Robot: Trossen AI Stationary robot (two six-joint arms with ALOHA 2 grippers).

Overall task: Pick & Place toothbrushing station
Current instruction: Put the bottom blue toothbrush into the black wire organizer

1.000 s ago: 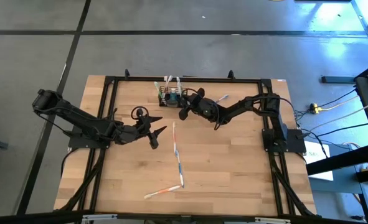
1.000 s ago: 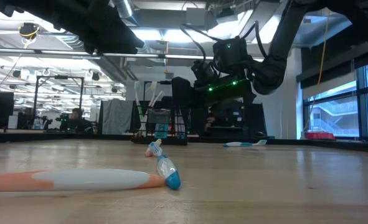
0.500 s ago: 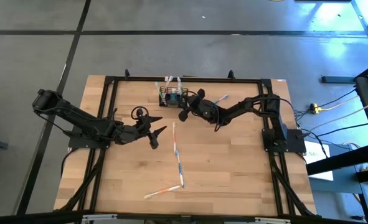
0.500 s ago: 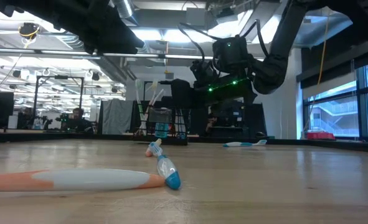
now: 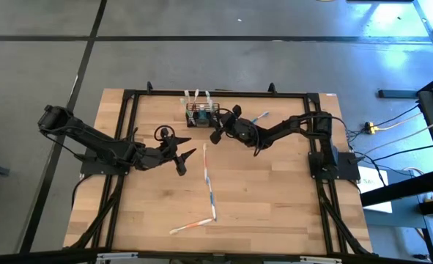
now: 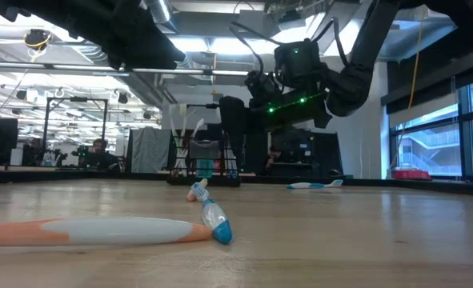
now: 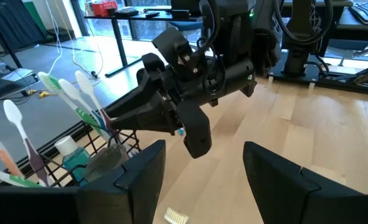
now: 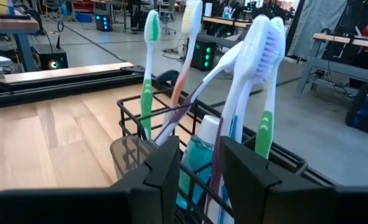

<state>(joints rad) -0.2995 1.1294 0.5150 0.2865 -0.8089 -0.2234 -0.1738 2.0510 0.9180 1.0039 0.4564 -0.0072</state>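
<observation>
near edge: orange-and-white toothbrush [image 5: 193, 225] lying flat | mid-table: left gripper [image 5: 185, 160] hovering, jaws apart, empty | far edge, centre: right gripper [image 5: 215, 123] at the wire-mesh toothbrushing station [image 5: 201, 115], jaws narrowly apart beside its rim; toothbrushes [image 8: 256, 68] and teal tube [image 8: 199, 157] upright inside

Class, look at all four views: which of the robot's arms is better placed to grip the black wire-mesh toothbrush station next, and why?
Probably the right. The right claw sits right beside the toothbrush station at the table's far edge, its fingers open around the basket's rim in its wrist view. The left claw is open too but farther off, mid-table.
</observation>
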